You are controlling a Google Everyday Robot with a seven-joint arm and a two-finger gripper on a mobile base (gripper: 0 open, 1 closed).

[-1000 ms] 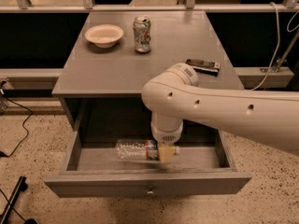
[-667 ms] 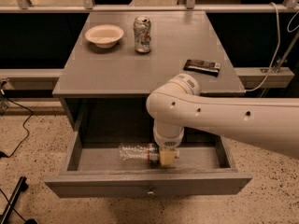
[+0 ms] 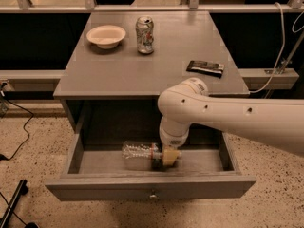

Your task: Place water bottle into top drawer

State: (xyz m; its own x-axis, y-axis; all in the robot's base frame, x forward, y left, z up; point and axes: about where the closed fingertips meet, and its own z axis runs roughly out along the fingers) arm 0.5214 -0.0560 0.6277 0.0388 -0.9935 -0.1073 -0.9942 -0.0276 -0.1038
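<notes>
1. The bottle lies on its side inside the open drawer, near the drawer's middle and lengthwise along its front panel.
2. The end effector is down in the drawer too, touching the bottle's right end. I cannot tell whether it is open or clamped on the bottle.
3. Handling, as a judgement: the bottle looks clear, crinkled and thin-walled, so it is probably light and gives under a squeeze. Being round and smooth, it can roll across the drawer floor once nothing holds it.
4. The best hold is likely across the stiffer right end, near the neck, not on the soft crinkled body.
5. Hidden: the arm covers the drawer's rear right part, and the end effector covers the bottle's cap.
6. Whether the bottle holds any water cannot be made out.
7. The drawer's left rear corner is in shadow. Its knob shows only as a small glint.
8. On the bench above the drawer stand a can and a bowl, and a dark packet lies there, all well apart from the bottle.
</notes>
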